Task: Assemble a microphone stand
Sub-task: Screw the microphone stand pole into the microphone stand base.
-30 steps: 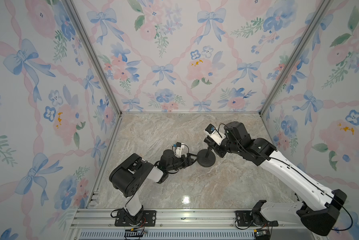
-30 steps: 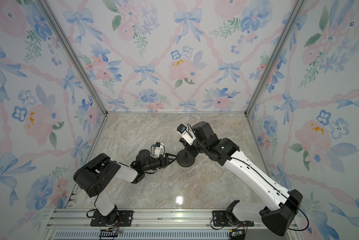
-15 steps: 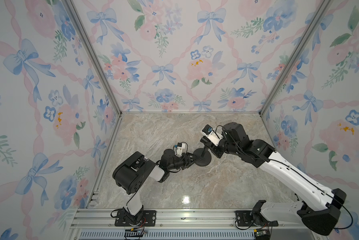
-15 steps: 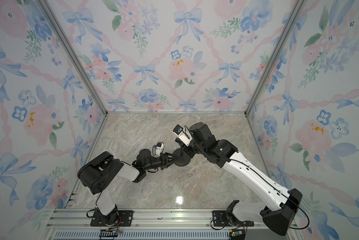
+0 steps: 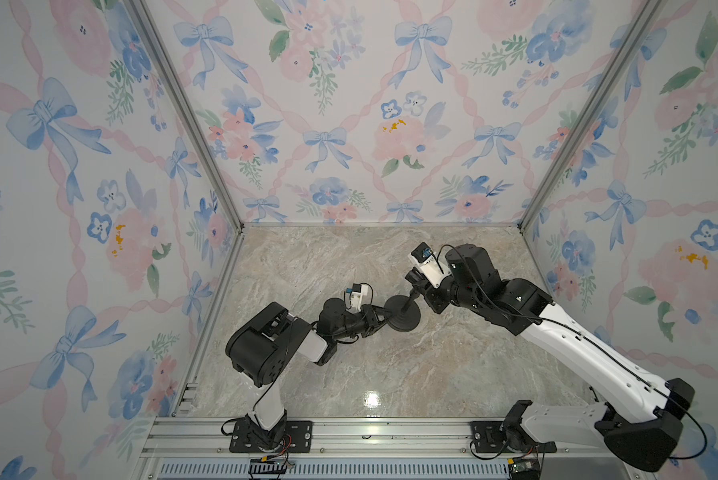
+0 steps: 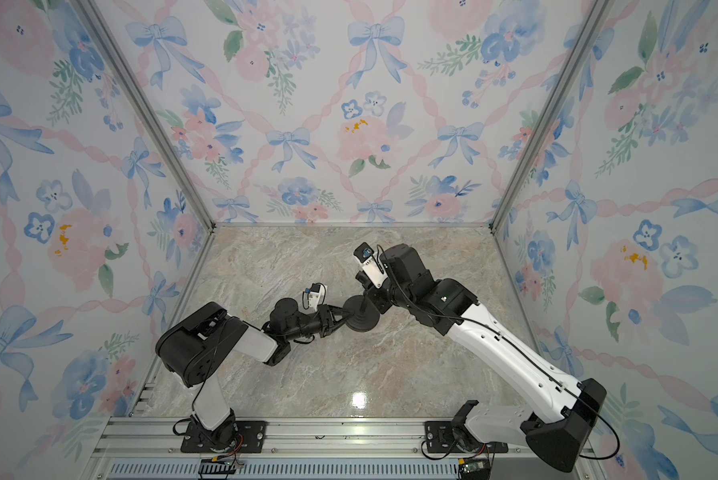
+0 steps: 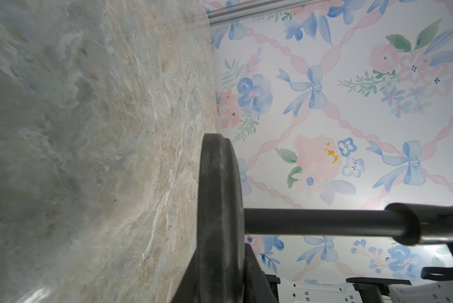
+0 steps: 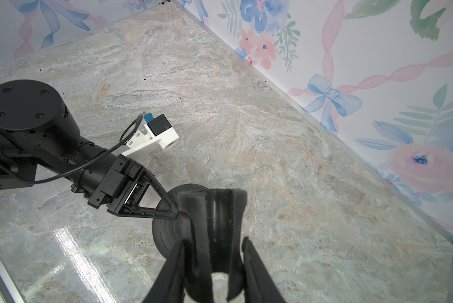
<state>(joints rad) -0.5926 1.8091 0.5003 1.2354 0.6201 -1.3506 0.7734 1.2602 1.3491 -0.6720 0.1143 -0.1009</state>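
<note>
The left gripper [image 5: 381, 316] is clamped on the rim of the disc base [image 5: 404, 319], which is held above the marble table [image 5: 349, 365]. The rod [image 5: 409, 300] rises from the base's centre. Above the base, the right gripper [image 8: 214, 249] pinches the rod's clip head [image 8: 212, 207].

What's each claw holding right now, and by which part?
The left claw pinches the base by its rim; the right claw grips the rod by its clip head.

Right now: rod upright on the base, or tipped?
Upright. In the left wrist view the rod stands square to the disc base, held above the table. Fully seated: cannot tell.
</note>
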